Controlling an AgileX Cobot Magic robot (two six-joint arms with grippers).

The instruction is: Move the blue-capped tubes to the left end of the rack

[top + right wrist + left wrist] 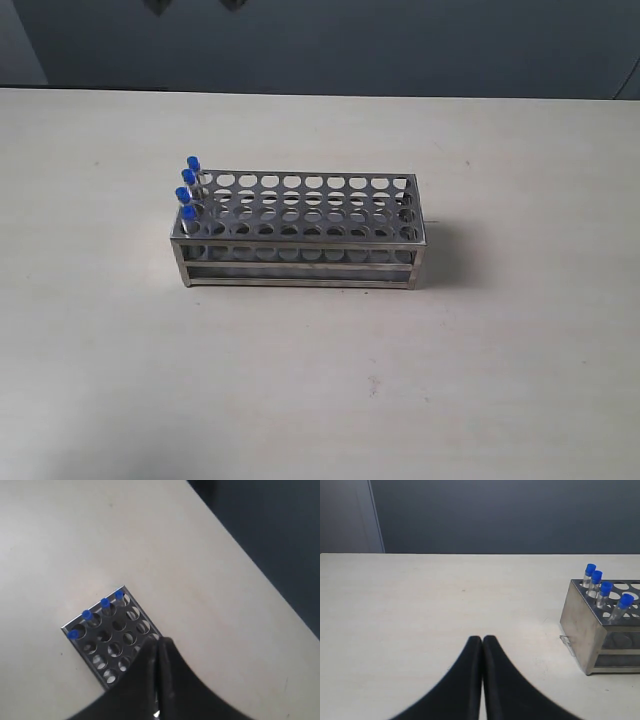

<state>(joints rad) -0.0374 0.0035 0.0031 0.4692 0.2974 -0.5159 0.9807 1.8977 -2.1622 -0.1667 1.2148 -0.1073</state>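
The silver rack stands on the pale table, its long side facing the exterior view. Four blue-capped tubes stand in a column of holes at its left end. The same tubes and rack show in the left wrist view, off to one side of my left gripper, which is shut with nothing in it, above bare table. My right gripper is shut and empty, high above the rack, with the tubes beyond its tips. Neither gripper shows in the exterior view.
The pale table spreads wide around the rack. A dark wall rises behind the table's far edge. A table edge runs diagonally in the right wrist view.
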